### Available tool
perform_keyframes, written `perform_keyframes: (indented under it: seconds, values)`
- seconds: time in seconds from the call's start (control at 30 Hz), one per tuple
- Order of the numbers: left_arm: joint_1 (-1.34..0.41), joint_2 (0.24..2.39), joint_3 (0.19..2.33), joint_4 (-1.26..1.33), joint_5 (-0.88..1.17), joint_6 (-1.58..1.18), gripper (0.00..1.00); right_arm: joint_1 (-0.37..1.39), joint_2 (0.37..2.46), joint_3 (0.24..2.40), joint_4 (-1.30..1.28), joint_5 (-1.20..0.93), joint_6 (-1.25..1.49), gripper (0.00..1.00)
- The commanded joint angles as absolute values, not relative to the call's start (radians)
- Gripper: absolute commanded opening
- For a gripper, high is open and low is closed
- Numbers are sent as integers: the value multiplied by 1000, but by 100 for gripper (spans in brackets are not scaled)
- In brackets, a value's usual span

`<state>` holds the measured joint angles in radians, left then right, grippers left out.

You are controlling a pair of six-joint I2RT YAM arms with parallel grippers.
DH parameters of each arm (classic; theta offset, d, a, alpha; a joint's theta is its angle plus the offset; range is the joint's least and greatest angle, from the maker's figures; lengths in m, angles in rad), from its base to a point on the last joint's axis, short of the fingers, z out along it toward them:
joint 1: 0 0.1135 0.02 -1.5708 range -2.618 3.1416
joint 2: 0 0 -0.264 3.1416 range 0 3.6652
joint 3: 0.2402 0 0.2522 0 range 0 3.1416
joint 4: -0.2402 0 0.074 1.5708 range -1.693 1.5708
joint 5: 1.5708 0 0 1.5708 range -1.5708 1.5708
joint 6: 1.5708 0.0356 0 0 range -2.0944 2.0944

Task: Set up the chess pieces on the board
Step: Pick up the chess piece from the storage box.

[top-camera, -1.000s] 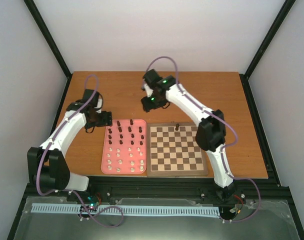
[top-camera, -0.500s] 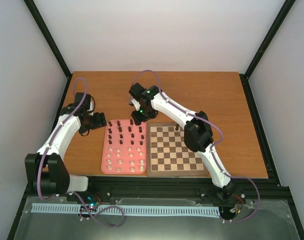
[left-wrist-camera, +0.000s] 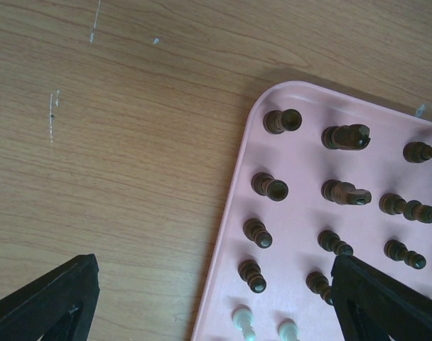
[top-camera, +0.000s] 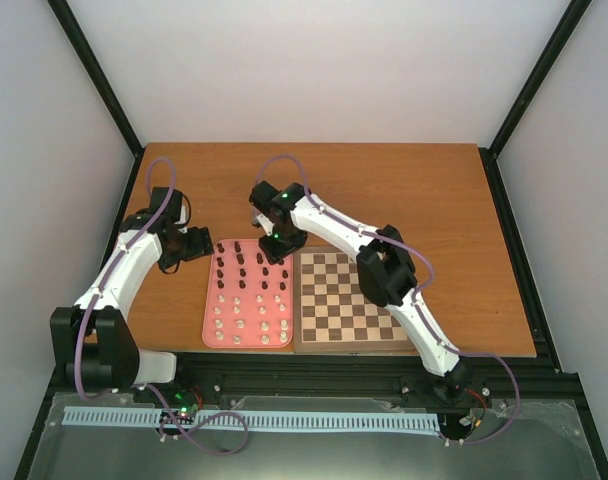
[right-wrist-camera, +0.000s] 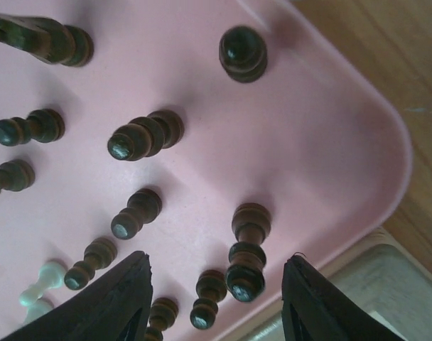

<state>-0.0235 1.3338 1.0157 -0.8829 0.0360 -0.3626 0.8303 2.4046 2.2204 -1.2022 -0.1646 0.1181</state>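
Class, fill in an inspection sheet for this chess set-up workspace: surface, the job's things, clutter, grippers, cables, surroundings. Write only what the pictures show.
Surface: wooden table, a few small scuffs.
Job's things: chess pieces stand on the pink tray, dark ones far, cream ones near. The board lies beside it with no piece seen on its visible squares; the right arm hides its far part.
Clutter: nothing seen.
Grippers: left gripper over the tray's far-left edge, jaws wide open, empty. Right gripper over the tray's far-right corner, jaws open either side of a dark piece, not touching.
Cables: purple cables loop along both arms.
Surroundings: white walls, black frame.
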Motion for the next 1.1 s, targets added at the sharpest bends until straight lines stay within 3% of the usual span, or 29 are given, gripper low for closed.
perform_keyframes:
  seconds: [0.0, 0.67, 0.87, 0.97, 1.07]
  values:
    - [-18, 1311, 1017, -878, 42, -359, 100, 841, 2441, 2215, -1226, -141, 108, 49]
    - [-18, 1324, 1025, -868, 57, -347, 100, 836, 2487, 2254, -1210, -123, 113, 36]
    - [-18, 1324, 1023, -867, 61, -345, 100, 836, 2494, 2267, -1207, -116, 113, 24]
    - [-18, 1325, 1022, -867, 64, -343, 100, 836, 2493, 2271, -1201, -103, 115, 24]
    - [-18, 1326, 1022, -865, 66, -343, 100, 836, 2489, 2275, -1199, -93, 117, 10]
